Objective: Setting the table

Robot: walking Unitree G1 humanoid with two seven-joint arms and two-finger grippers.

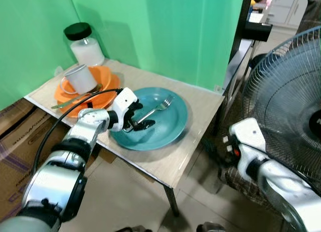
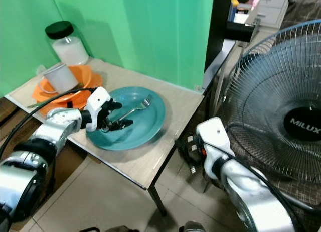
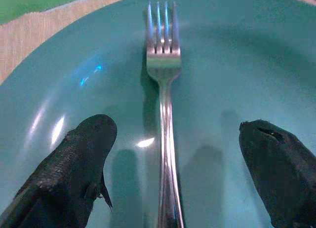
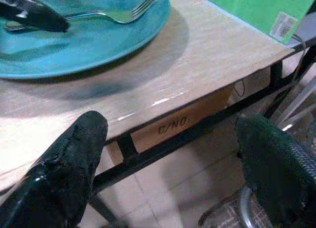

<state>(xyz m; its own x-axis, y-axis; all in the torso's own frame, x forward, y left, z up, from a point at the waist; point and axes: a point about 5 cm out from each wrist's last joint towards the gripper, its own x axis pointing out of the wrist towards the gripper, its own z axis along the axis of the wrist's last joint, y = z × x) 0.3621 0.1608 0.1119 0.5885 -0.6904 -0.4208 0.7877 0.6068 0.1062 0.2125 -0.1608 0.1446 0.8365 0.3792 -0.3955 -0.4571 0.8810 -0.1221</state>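
Right hand point(image 4: 168, 169) low beside the tabletop's near edge, fingers spread wide with nothing between them; its arm sits off the table corner, close to a standing fan point(image 1: 288, 106).

Left hand point(image 1: 135, 122) reaches over the near rim of a teal plate point(image 1: 168, 124) at the middle of the wooden tabletop point(image 1: 200, 104). Fingers parted, one on either side of the handle of a metal fork point(image 3: 165, 139); handle between them, neither fingertip visibly touching it. Released, not gripping.

Fork lies flat inside the plate, tines pointing toward the far rim and the green wall point(image 1: 165, 31).

Farther along the tabletop, on the robot's left: orange plates point(image 1: 108, 81) stacked, a white mug point(image 1: 80, 79) lying tipped on top, a second piece of cutlery point(image 1: 70, 102) resting across the orange rim. Orange stack and teal plate just beside each other.

Behind the orange stack, in the far corner against the wall: glass jar point(image 1: 86, 48) with black lid, white contents.

Cardboard box point(image 1: 17, 136) on the floor to the left of the table.
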